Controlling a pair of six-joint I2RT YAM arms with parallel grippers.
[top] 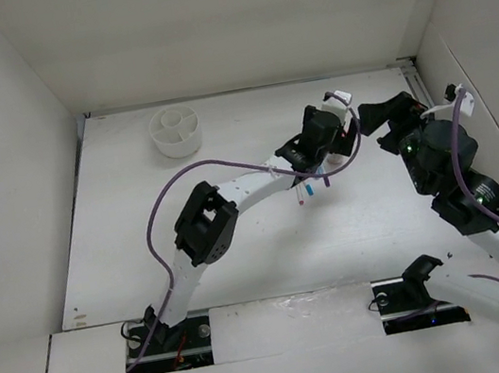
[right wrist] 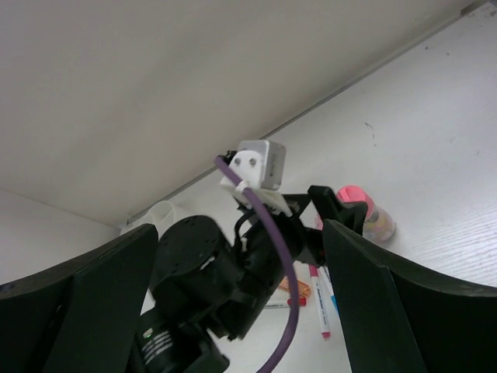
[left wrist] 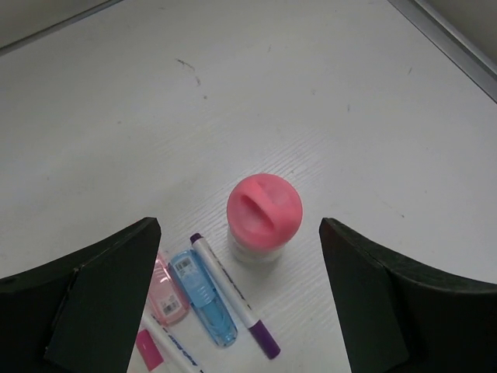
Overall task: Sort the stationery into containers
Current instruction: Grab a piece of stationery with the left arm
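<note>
The cup (top: pixel 175 132) stands alone at the upper left of the top view. No stationery shows in its compartments, so the sorting looks barely begun, if at all.

Everything to be sorted lies well apart from it, in a cluster right of centre. In the left wrist view this reads, from lower left: a pink block (left wrist: pixel 168 289), a blue piece (left wrist: pixel 203 299) touching it, a purple marker (left wrist: pixel 233 294) just beside that, then the pink-capped bottle (left wrist: pixel 264 211) standing upright. More pens run off the bottom edge.

The left hand (left wrist: pixel 239 225) hovers over the bottle with its jaws wide and nothing between them, so the bottle looks to be the first pick. The right hand (right wrist: pixel 238 231), at the right of the top view, is also spread wide and empty. It is raised off the table and faces the left arm.

The table (left wrist: pixel 334 93) is white with a faint grain. A few dark scuffs (left wrist: pixel 189 68) show toward the upper left of the left wrist view. Plain off-white walls (top: pixel 221 19) close it in at the left, back and right.
</note>
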